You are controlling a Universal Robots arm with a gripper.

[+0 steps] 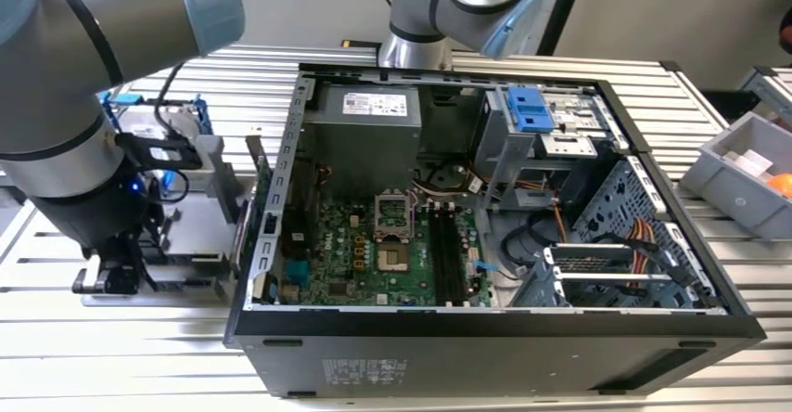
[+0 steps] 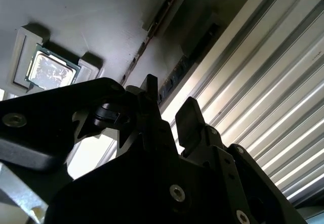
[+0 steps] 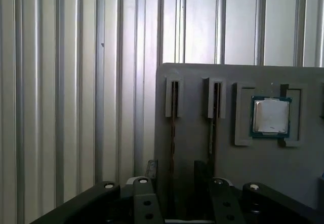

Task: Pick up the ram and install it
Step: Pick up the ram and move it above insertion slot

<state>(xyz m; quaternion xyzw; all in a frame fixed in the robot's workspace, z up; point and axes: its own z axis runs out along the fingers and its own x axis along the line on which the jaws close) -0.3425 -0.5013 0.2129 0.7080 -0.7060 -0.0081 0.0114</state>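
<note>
So far: ram (image 3: 172, 133) not lifted, nothing installed; we judge only the approach is done, with grasp, carry and seating all left.
Gripper (image 3: 175, 176): over the grey holder (image 3: 195, 77), at the exterior view's left; fingers (image 3: 151, 169) apart, straddling the ram with a gap either side.
Ram: on edge in a holder slot, the one farther from the processor chip (image 3: 271, 115).
Axis: long axis runs along the slot, parallel to the neighbouring stick (image 3: 211, 127); we can't tell its ends apart.
Memory slots (image 1: 447, 250): look bare, inside the case (image 1: 495, 324) at the exterior view's right.
</note>
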